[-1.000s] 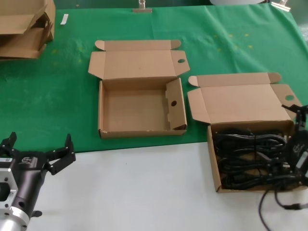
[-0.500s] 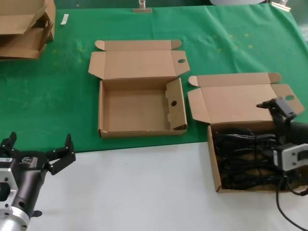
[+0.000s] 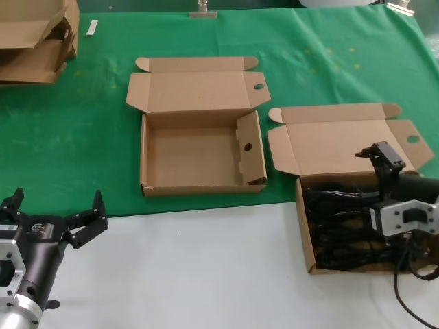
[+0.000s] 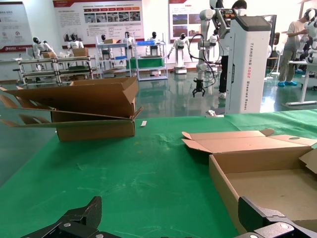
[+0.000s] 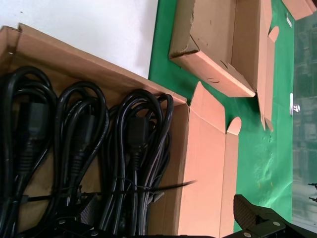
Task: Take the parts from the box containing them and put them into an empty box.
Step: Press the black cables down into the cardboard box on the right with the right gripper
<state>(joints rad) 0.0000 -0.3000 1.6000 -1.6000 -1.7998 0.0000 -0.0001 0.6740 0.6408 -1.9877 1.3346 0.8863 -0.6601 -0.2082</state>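
The box containing the parts (image 3: 357,205) sits at the right of the counter (image 3: 206,267), its body on the white surface and its open lid (image 3: 343,140) lying back onto the green cloth (image 3: 89,137). In the head view the power cords (image 3: 343,219) read only as a dark tangle filling this box. The right wrist view separates them into 3 looped coils (image 5: 79,144) lying side by side, each with a moulded plug along its middle and cinched near one end by thin black ties.

The right end effector (image 3: 384,164) hangs over the far right part of that box, above the cords and near the lid hinge. In the right wrist view 1 dark fingertip (image 5: 257,218) shows over the lid and the other low among the cords, well apart, so the fingers stand wide and hold nothing.

The empty box (image 3: 199,157) rests on the green cloth in the middle, lid folded back, with a holed flap standing inside its right wall; its floor is bare. The left wrist view sees this box (image 4: 257,173) from low and side-on, and also shows the stacked cardboard boxes (image 4: 84,109) full on, where the head view catches only their corner (image 3: 34,41) at the far left.

The left end effector (image 3: 55,223) is parked at the near left over the white surface, fingers spread wide and holding nothing; its 2 dark fingertips (image 4: 84,215) show in the left wrist view.
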